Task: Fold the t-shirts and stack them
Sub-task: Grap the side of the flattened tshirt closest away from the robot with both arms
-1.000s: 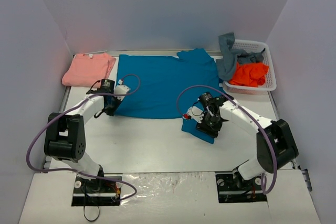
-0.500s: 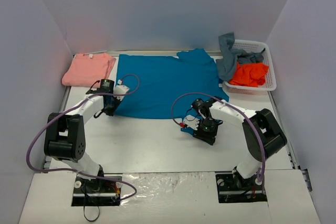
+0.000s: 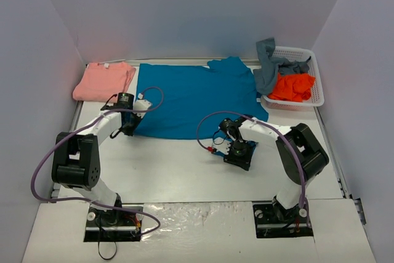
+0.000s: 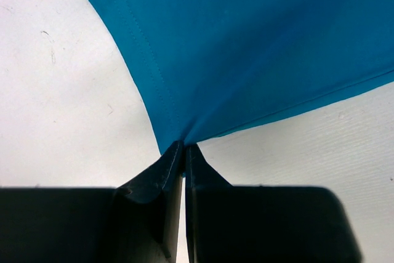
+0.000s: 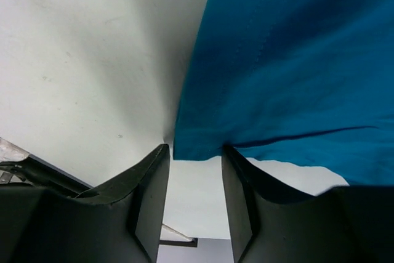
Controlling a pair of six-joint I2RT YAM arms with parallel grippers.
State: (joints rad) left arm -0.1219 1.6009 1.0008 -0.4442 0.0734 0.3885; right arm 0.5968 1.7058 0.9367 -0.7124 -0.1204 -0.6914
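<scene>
The spread teal-blue cloth t-shirt (image 3: 191, 100) looks soft and matt, with fine stitching along its hem. The white tabletop (image 3: 172, 164) is matt and a little grainy. The left claw (image 4: 184, 147) has smooth, matt black plastic fingers. The white lattice basket (image 3: 319, 87) is plastic.

Changes over the last second. The right arm (image 3: 271, 132) has folded in: its elbend, formerly out near the right side of the table (image 3: 172, 164), now stands closer to the centre. The right claw (image 3: 236, 150) has travelled slightly toward the near edge. We note that the flap of the teal-blue t-shirt (image 3: 191, 100), which earlier lay exposed on the near left of that claw, has shrunk to thin slivers at the claw's sides; the overhead view hides the rest, so it has possibly been tucked under. The looped cable above the claw has shifted left.
</scene>
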